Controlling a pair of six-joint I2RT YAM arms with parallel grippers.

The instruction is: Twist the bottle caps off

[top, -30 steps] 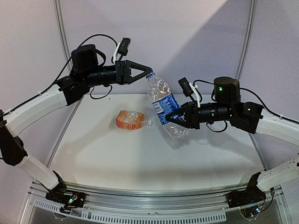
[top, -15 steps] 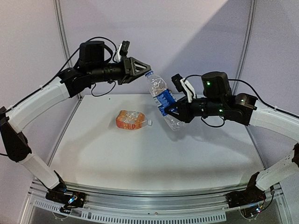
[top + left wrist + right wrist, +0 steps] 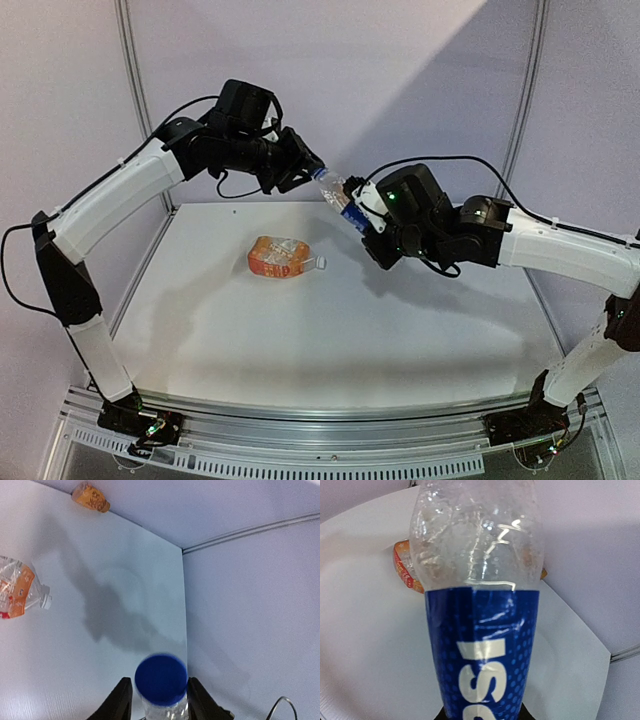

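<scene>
My right gripper (image 3: pixel 372 232) is shut on the lower body of the slim clear water bottle (image 3: pixel 341 198) and holds it tilted in the air over the back of the table. Its blue label (image 3: pixel 482 655) fills the lower middle of the right wrist view. The dark blue cap (image 3: pixel 161 679) sits between my left gripper's (image 3: pixel 160 700) fingers. The right finger touches the cap's rim and a thin gap shows on the left. The orange flat-sided bottle (image 3: pixel 280 257) lies on the table with its white cap (image 3: pixel 321 263) pointing right.
The white table (image 3: pixel 330 340) is boxed in by pale walls at the back and sides. A small orange object (image 3: pixel 90 496) lies at the table's far edge by the wall. The orange bottle also shows in the left wrist view (image 3: pixel 15 592).
The right arm has swung left and back with the water bottle, lowering it. The left arm has followed, turned its wrist, and its fingers now straddle the blue cap.
</scene>
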